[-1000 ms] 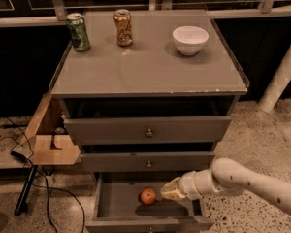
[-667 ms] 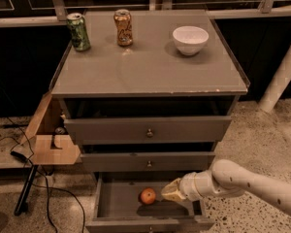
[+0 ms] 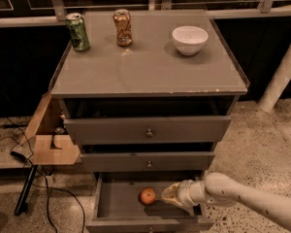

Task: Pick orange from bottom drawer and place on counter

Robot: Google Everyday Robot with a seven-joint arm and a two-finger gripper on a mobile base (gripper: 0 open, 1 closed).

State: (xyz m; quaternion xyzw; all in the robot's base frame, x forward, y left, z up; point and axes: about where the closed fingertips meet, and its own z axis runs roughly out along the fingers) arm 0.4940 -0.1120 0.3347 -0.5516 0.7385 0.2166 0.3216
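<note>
The orange (image 3: 147,196) lies inside the open bottom drawer (image 3: 116,205), near its middle. My gripper (image 3: 168,195) reaches in from the right, low over the drawer floor, its tip just right of the orange and close to it. The white arm runs off to the lower right. The counter (image 3: 145,67) is the grey top of the cabinet above.
On the counter stand a green can (image 3: 78,31) at the back left, a brown can (image 3: 122,27) beside it and a white bowl (image 3: 189,39) at the back right. Two closed drawers (image 3: 148,130) sit above the open one. A wooden box (image 3: 51,140) and cables are left of the cabinet.
The gripper has stayed just right of the orange in the drawer, moving down; the orange has not moved.
</note>
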